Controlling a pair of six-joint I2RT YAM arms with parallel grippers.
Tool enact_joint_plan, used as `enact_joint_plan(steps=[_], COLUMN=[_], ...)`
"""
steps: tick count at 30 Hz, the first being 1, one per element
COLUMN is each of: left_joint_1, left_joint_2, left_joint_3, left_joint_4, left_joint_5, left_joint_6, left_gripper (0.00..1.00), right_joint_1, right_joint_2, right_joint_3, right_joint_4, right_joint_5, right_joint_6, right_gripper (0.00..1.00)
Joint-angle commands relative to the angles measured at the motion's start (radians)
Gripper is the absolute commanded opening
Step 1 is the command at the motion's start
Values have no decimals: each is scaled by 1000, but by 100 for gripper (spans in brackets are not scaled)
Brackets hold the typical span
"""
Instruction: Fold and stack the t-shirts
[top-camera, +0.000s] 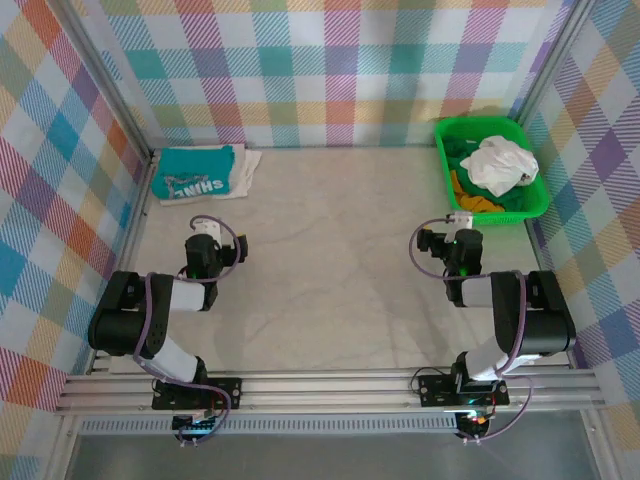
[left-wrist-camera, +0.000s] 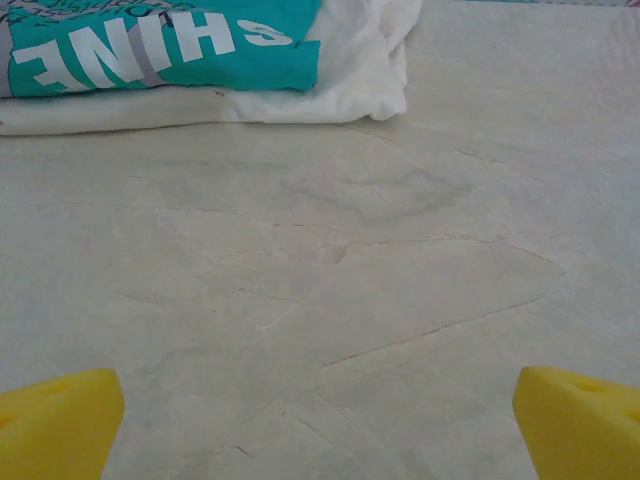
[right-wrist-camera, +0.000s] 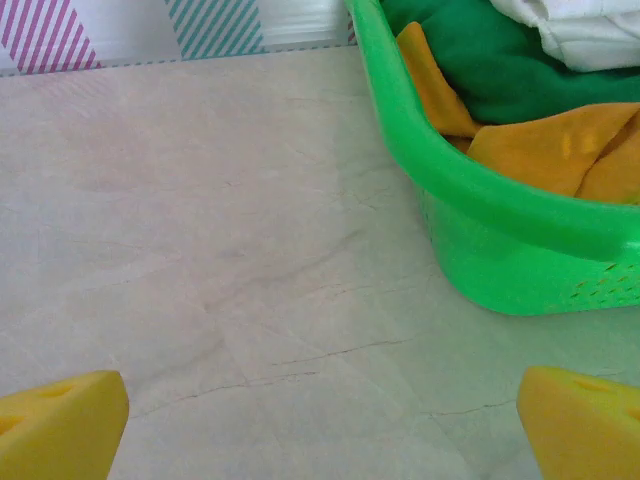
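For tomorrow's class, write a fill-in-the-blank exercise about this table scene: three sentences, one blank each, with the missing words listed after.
1. The teal t-shirt lies folded on the white t-shirt in the far ____ corner of the table.
2. A crumpled white garment lies on top in the ____ basket.
3. The left gripper and the right gripper both have their jaws ____.
Missing words: left; green; open.

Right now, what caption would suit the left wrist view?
Folded teal t-shirt atop a white t-shirt, beyond the open left gripper.
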Motion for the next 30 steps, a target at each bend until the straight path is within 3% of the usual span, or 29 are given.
enact_joint_plan(steps=[1, 16, 19, 20, 22, 24, 27, 30], left_joint_1=[-2, 12, -39, -55, -90, -153, -246, -341], left_joint_2=[1, -17, -227, -319, -475, -561, -541, -402], left_joint_3=[20, 31, 139, 156, 180, 274, 444, 631], left_joint_4=[0, -20, -365, -424, -468, -583, -732, -822], left_joint_5=[-10, 29, -92, -76, 1, -21, -56, -3], left_joint_6=[-10, -11, -22, -47, -71, -116, -112, -92], left_gripper=[100, 100, 100, 100, 100, 100, 100, 100], right_joint_1=[-1, -3, 46, 94, 104, 107, 97, 30], right_joint_2=[-4, -7, -88, -178, -312, -386, -352, -194], right_joint_3=[7, 2, -11, 46, 192, 303, 524, 810], right_joint_4=[10, 21, -12, -220, -577, -719, -937, -1194], right_joint_5=[-19, -17, 91, 167, 123, 94, 148, 118], right_joint_6=[-7, -6, -36, -44, 37, 110, 168, 216], right_gripper=[100, 100, 100, 100, 100, 100, 100, 100])
